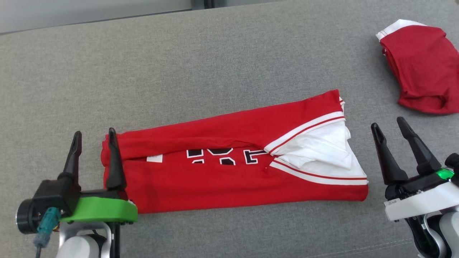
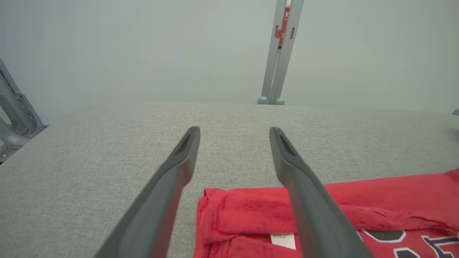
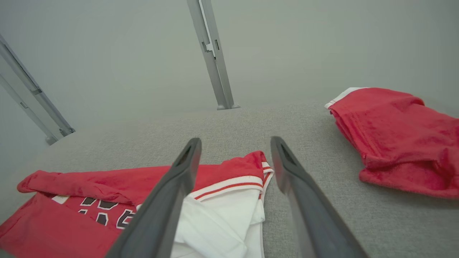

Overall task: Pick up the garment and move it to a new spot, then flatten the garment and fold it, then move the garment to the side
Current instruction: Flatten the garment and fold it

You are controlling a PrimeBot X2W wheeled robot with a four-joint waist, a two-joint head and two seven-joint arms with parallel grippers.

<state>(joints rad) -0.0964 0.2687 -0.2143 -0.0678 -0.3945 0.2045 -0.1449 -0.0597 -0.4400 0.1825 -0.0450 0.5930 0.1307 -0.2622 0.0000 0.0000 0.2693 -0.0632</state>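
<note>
On the grey top (image 1: pixel 215 53): jersey (image 1: pixel 222 179) lies flat, folded into a long strip, pretty much dead centre.
Left gripper (image 1: pixel 94 132): fingers wide apart, holding nothing, right at the jersey's left end; one finger over the hem, the other over bare top.
Right gripper (image 1: pixel 387 122): also spread and empty, just off the white-trimmed right end, not touching.
Red bundle (image 1: pixel 423 68): far right corner, well apart.

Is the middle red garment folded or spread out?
Folded: the garment lies as a narrow strip, one flap covering half its lettering.
</note>
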